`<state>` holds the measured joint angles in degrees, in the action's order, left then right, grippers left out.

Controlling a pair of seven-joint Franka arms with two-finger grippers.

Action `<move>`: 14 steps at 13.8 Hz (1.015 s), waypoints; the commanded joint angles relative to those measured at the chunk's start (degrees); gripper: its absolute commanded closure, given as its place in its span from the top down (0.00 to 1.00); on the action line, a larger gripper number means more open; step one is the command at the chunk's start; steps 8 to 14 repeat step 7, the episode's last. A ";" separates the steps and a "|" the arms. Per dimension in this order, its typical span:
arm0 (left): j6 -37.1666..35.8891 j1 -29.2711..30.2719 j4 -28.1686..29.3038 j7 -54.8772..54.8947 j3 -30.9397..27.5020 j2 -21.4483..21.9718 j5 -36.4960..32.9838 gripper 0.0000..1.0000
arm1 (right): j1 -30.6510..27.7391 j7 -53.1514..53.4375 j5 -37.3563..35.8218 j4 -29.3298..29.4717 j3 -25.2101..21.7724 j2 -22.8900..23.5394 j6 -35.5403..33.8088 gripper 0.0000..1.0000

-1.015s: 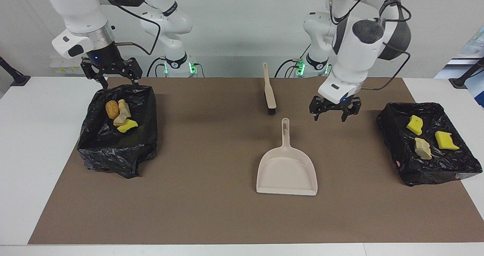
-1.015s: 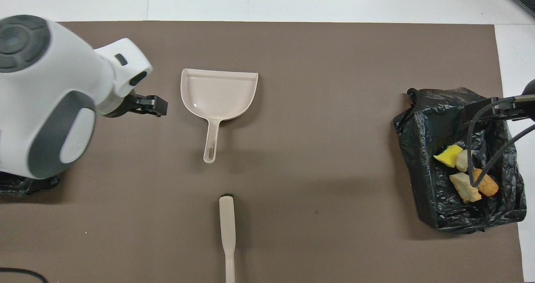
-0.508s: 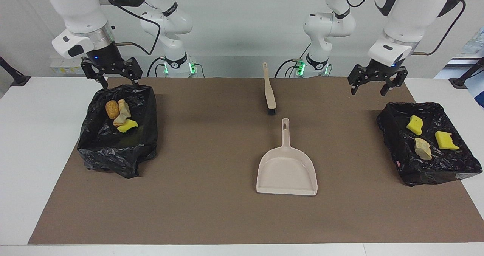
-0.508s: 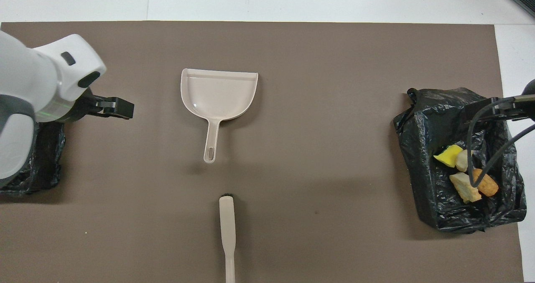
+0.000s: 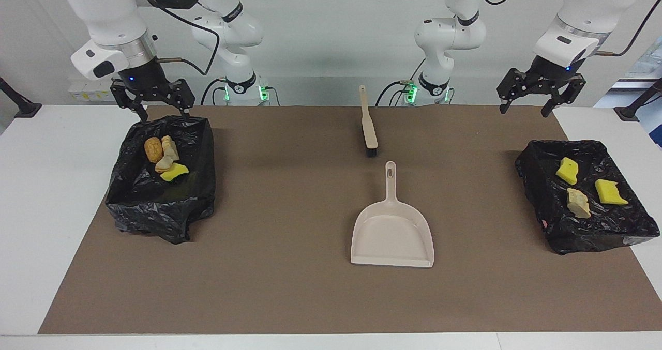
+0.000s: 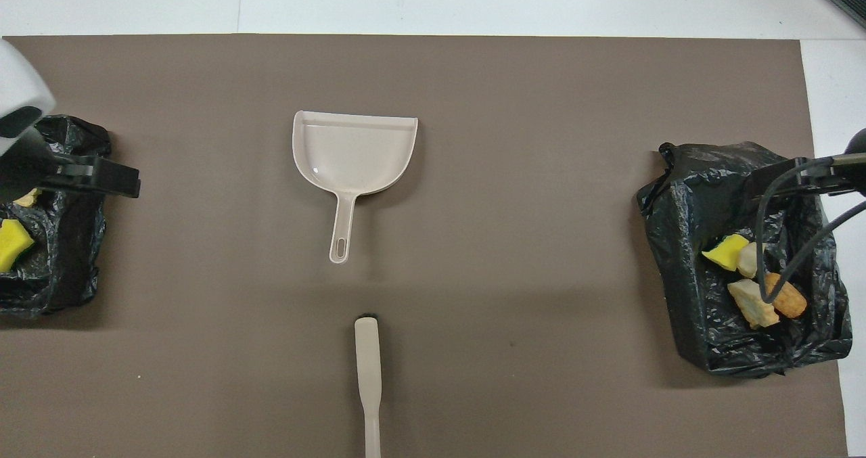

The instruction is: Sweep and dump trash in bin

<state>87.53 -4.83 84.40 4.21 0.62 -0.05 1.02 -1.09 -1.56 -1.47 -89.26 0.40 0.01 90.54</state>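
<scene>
The left gripper (image 5: 541, 92) hangs raised with its fingers spread and empty, near a black-lined bin, toward the left arm's end. The right gripper (image 5: 153, 99) hangs high above a black bag-lined bin (image 5: 155, 210) at the right arm's end, its fingers also spread and empty. The trash lies in two bins: four scraps (image 5: 164, 158) in this one, three scraps (image 5: 584, 187) in the other black-lined bin (image 5: 595, 231) at the left arm's end. Between the bins lie the beige plastic dustpan (image 5: 391, 231) and, nearer the robots, the beige brush (image 5: 367, 122), apart. The overhead view shows only part of the left arm's bin (image 6: 67, 268).
</scene>
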 commanded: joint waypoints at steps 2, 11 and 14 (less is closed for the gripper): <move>-0.87 0.79 1.03 0.97 -0.09 1.02 0.83 1.00 | -0.31 0.60 0.59 -1.18 0.12 -1.06 -0.19 1.00; -0.87 1.58 1.03 1.24 -0.09 1.02 0.83 1.00 | -0.31 0.60 0.59 -1.18 0.12 -1.06 -0.19 1.00; -0.87 1.58 1.03 1.24 -0.09 1.02 0.83 1.00 | -0.31 0.60 0.59 -1.18 0.12 -1.06 -0.19 1.00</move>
